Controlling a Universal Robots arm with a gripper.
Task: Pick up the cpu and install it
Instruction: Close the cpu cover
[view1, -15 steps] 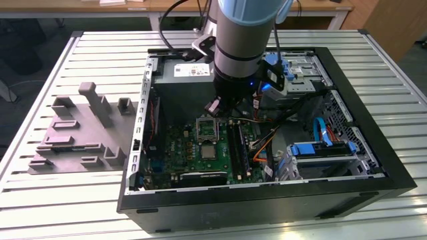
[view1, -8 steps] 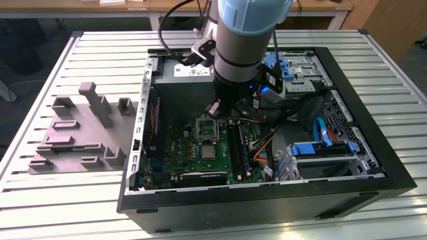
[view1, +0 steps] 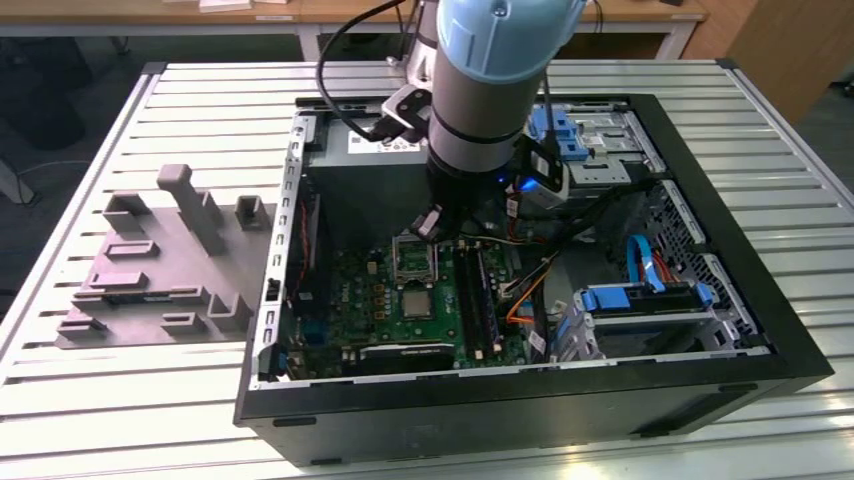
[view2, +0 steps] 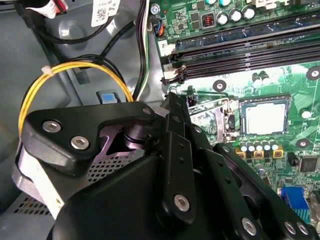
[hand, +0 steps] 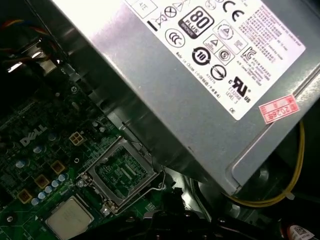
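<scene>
The open computer case (view1: 747, 330) lay on its side on the slatted table (view1: 200, 390), and everything here is placed against the green circuit board (view1: 400, 300) on its floor. The grey moulded tray (view1: 160, 270) sat on the table outside the case, well away from the board on the exterior view's left. The grey power supply (hand: 200, 75) stood along one edge of the board, just beside the socket. The arm (view1: 487, 90) reached down from above into the case, and the gripper (view1: 430, 222) hung over that edge of the board, close above the metal socket frame (view1: 412, 262), which stood open and bare inside in the first wrist view (hand: 120, 172). The cpu (view1: 418, 304) lay flat on the board just beside the frame, on the side away from the power supply; its pale square top showed in both wrist views (view2: 266, 119) (hand: 69, 219). Being square, it had no long axis to align with. It lay apart from the gripper, beyond the frame, untouched by anything. The fingers were closed.
</scene>
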